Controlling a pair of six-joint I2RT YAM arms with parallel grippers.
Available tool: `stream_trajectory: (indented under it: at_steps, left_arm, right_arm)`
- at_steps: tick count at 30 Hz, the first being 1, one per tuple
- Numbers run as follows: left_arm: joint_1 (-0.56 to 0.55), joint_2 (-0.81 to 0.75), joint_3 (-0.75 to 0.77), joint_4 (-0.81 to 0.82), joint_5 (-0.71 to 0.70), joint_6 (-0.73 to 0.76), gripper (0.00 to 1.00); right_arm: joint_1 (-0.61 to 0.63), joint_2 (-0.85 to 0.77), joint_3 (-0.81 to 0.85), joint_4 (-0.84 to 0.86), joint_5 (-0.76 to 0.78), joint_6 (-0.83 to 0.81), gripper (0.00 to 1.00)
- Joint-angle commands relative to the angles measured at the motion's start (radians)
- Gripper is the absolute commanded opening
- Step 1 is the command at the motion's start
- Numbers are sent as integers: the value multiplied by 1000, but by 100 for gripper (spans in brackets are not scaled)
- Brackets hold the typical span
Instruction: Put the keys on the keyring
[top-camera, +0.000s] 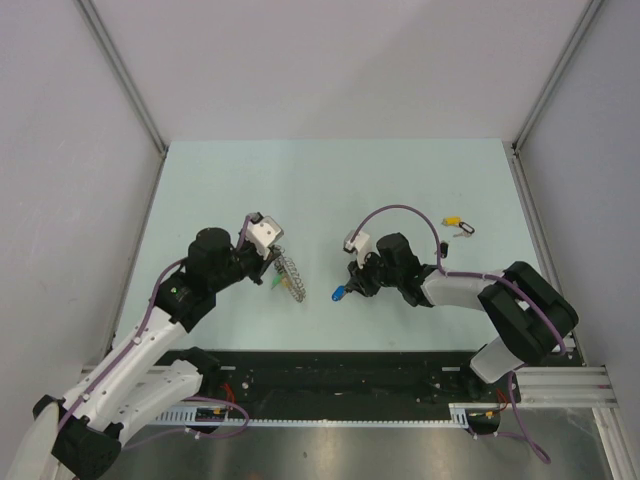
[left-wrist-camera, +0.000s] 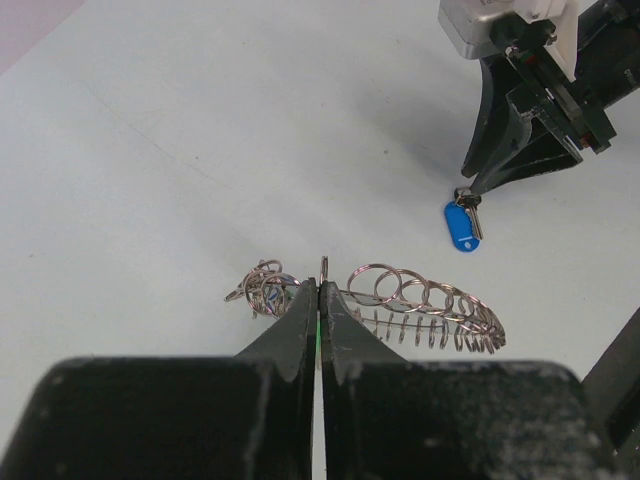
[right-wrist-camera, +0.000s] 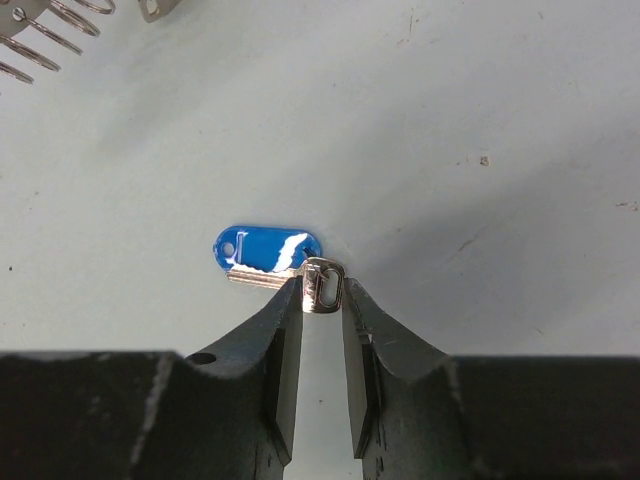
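Observation:
The keyring is a silver band of linked wire loops, held up off the table by the left arm, also seen from above as the keyring. My left gripper is shut on one loop at its edge, and a sliver of green shows between the jaws. A green tag is on the ring. A small key with a blue tag lies on the table; my right gripper is part open around its metal head. From above, this blue-tagged key sits right of the ring.
A yellow-tagged key and a black-tagged key lie at the back right of the pale green table. A tangle of small rings hangs at the keyring's left end. Grey walls enclose the table on three sides.

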Motion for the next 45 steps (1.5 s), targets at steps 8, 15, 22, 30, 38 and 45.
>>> stream_trajectory:
  at_steps: [8, 15, 22, 30, 38, 45]
  left_arm:
    - [4, 6, 7, 63, 19, 21, 0]
    - [4, 14, 7, 63, 22, 21, 0]
    - [5, 19, 9, 61, 26, 21, 0]
    - [5, 25, 10, 58, 37, 21, 0]
    - [5, 29, 10, 58, 39, 21, 0]
    - [5, 31, 10, 57, 42, 23, 0]
  right_arm:
    - [9, 43, 19, 50, -23, -42, 27]
    - [12, 52, 22, 52, -21, -48, 26]
    - [13, 62, 30, 52, -23, -54, 25]
    - [13, 65, 36, 55, -23, -57, 24]
    - [13, 56, 36, 58, -27, -57, 23]
    - [9, 54, 35, 66, -30, -55, 23]
